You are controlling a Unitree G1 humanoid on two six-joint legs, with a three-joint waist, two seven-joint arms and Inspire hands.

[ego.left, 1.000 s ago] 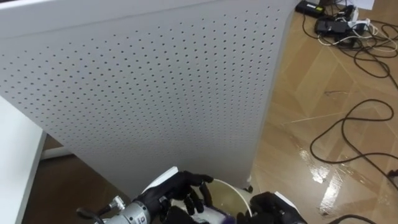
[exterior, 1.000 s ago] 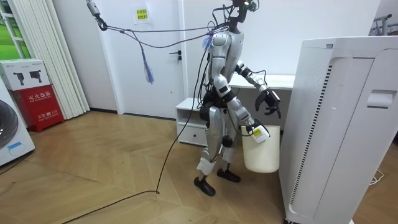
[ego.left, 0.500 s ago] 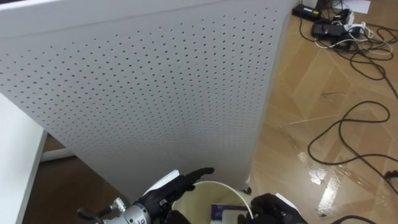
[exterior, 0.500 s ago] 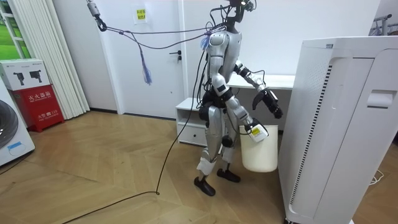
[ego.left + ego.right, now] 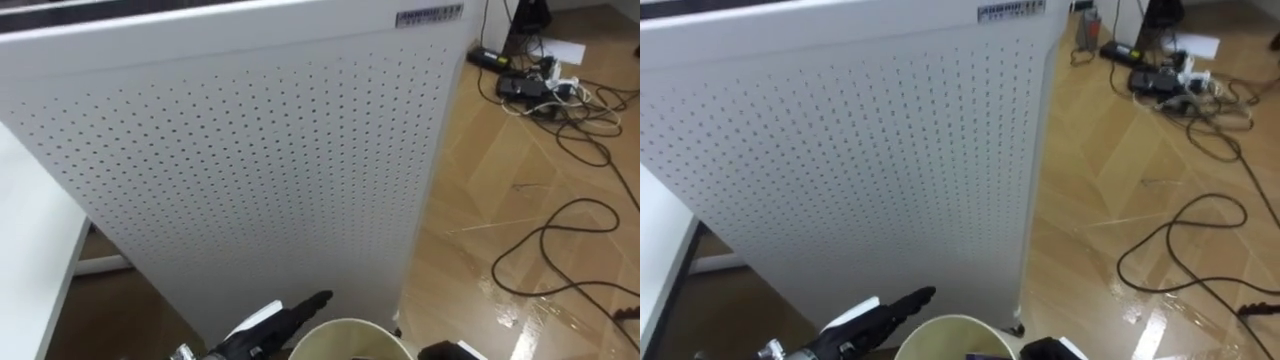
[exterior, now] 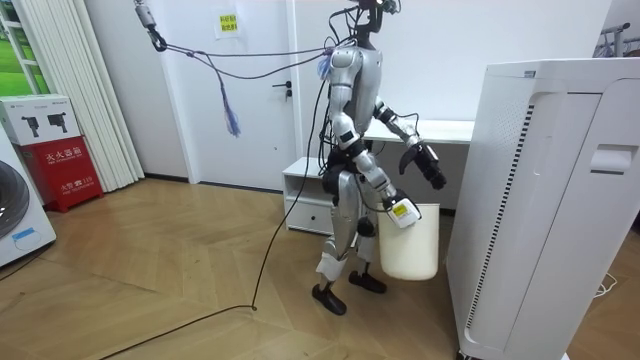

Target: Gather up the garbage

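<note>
Here's the robot standing on the wooden floor [image 5: 470, 200], right up against a tall white perforated cabinet [image 5: 250, 150], with a white tabletop [image 5: 30, 260] off to its left. Low in the eye views comes the left robot hand [image 5: 285, 322], released, fingers stretched out straight and pointing across toward the cabinet's lower corner, just above the rim of the white bin [image 5: 345, 327]. It holds nothing. The bin is tucked in close below, only its rounded rim and a slice of its inside in sight, and what lies in it, garbage or not, I cannot tell. On the far side of that rim sits the right robot hand [image 5: 452, 351], just a dark sliver here. From across the room, the bin hangs at that hand beside the robot's leg, clear of the floor, but how the hand grips it I cannot tell. The left arm reaches forward and down, its hand at about hip height. Off to the right, dark cables [image 5: 555, 215] loop over the floor near the cabinet's far corner.
</note>
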